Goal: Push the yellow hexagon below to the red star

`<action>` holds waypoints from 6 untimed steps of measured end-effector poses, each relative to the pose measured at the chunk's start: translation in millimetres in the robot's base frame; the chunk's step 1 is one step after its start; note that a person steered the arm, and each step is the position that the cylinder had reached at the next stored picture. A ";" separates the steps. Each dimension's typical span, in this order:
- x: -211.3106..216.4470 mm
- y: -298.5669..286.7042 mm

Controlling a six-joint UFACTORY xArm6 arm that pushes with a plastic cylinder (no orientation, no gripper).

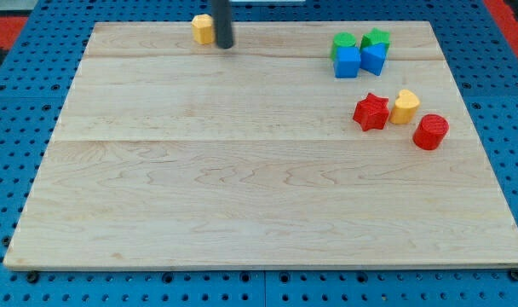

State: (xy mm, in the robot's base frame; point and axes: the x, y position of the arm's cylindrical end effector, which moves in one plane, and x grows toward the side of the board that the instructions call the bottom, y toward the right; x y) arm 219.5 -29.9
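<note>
A yellow hexagon [202, 29] lies near the view's top edge of the wooden board, left of centre. My tip [224, 45] stands just to the hexagon's right, touching or nearly touching it. The red star [371, 112] lies far off toward the view's right, at about mid height. The tip is well away from the star, up and to its left.
A second yellow block [405, 107] touches the star's right side, with a round red block [430, 131] just beyond it. Two green blocks [344, 42] [377, 38] and two blue blocks [348, 62] [374, 58] cluster above the star. The board [242, 213] rests on blue pegboard.
</note>
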 end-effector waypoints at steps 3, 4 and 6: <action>-16.0 -83.5; 2.7 -160.6; 49.1 -207.8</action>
State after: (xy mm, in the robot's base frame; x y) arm 268.7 -237.7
